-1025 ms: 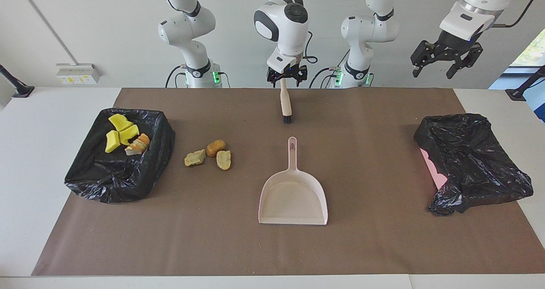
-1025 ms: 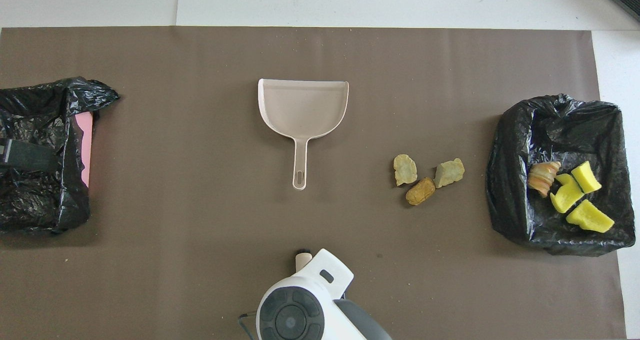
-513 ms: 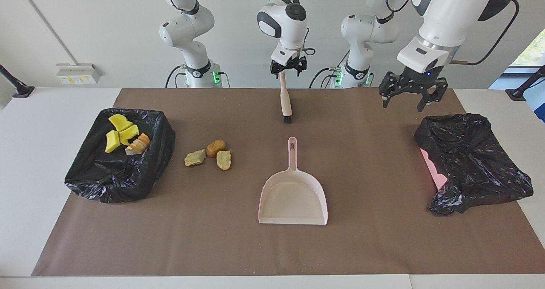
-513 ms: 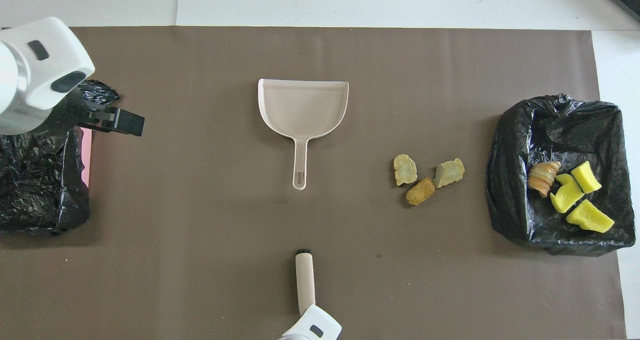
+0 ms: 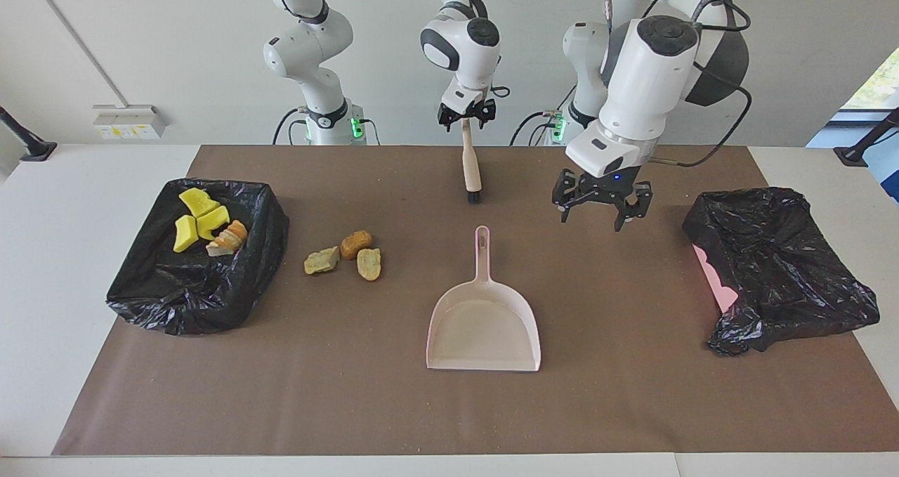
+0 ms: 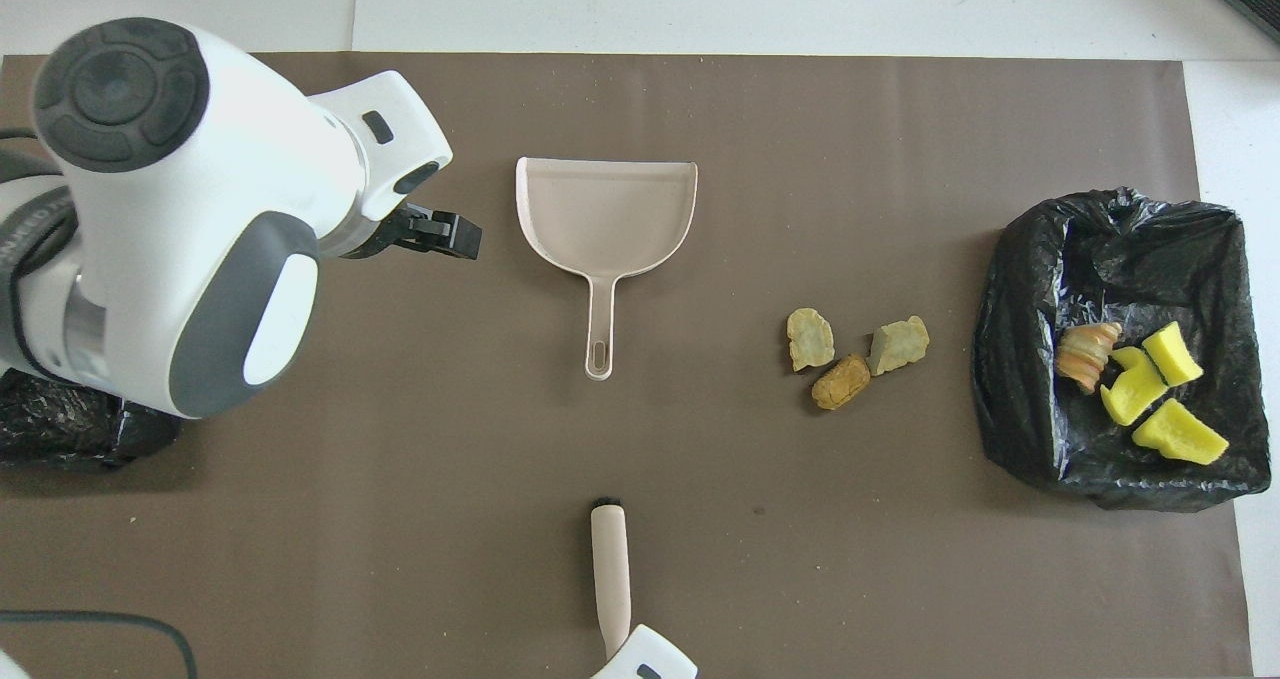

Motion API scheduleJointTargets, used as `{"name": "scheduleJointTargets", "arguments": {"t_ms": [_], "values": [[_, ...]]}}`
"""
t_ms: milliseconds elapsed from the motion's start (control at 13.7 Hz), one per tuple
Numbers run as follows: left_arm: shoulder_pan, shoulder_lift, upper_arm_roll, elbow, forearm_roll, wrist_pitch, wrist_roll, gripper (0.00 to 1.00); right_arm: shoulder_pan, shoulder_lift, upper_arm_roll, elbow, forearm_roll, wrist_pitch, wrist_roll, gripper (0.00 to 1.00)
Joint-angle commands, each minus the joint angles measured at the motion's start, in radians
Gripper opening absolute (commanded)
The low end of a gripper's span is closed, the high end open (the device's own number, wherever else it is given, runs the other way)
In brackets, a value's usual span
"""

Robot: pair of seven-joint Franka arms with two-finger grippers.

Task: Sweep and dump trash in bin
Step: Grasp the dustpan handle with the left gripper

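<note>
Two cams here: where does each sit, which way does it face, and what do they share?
Facing view: high across the table, looking at the robots; both arms show, right claw at the brush, left claw in the air.
Overhead view: above the robots' end, looking steeply down; the left arm fills one side.
Shared: dustpan, three loose chunks, half a turn apart.
</note>
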Motion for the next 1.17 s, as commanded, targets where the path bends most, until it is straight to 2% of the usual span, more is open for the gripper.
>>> {"name": "scheduleJointTargets", "arguments": {"t_ms": [0, 146, 220, 293, 586, 879, 952, 1025, 1098], "values": [[-0.098, 0.086, 0.016, -0.016, 0.009, 0.097, -0.087, 1.0, 0.004, -0.033, -0.003, -0.035, 0.043, 0.039, 0.011, 0.74], [-0.148, 0.096, 0.016, -0.062, 0.008, 0.142, -0.101, 1.0, 0.004, -0.033, -0.003, -0.051, 0.043, 0.073, 0.011, 0.2], [-0.176, 0.119, 0.018, -0.083, 0.008, 0.181, -0.134, 1.0, 0.004, -0.034, -0.003, -0.051, 0.043, 0.075, 0.015, 0.05], [-0.187, 0.133, 0.016, -0.099, 0.009, 0.223, -0.163, 1.0, 0.004, -0.031, -0.003, -0.048, 0.043, 0.076, 0.032, 0.0], [-0.236, 0.151, 0.015, -0.188, 0.008, 0.287, -0.174, 1.0, -0.017, -0.047, -0.015, -0.016, 0.027, 0.047, 0.026, 0.0], [-0.238, 0.171, 0.015, -0.205, 0.003, 0.323, -0.193, 1.0, -0.113, -0.168, -0.015, -0.011, -0.061, -0.155, -0.015, 0.0], [-0.236, 0.173, 0.015, -0.202, 0.003, 0.335, -0.193, 0.97, -0.149, -0.198, -0.015, -0.011, -0.073, -0.196, -0.043, 0.0], [-0.236, 0.174, 0.015, -0.202, 0.003, 0.358, -0.191, 0.83, -0.201, -0.229, -0.015, -0.011, -0.093, -0.245, -0.073, 0.0], [-0.236, 0.174, 0.016, -0.203, 0.003, 0.375, -0.191, 0.76, -0.256, -0.249, -0.015, -0.011, -0.131, -0.282, -0.118, 0.0]]}}
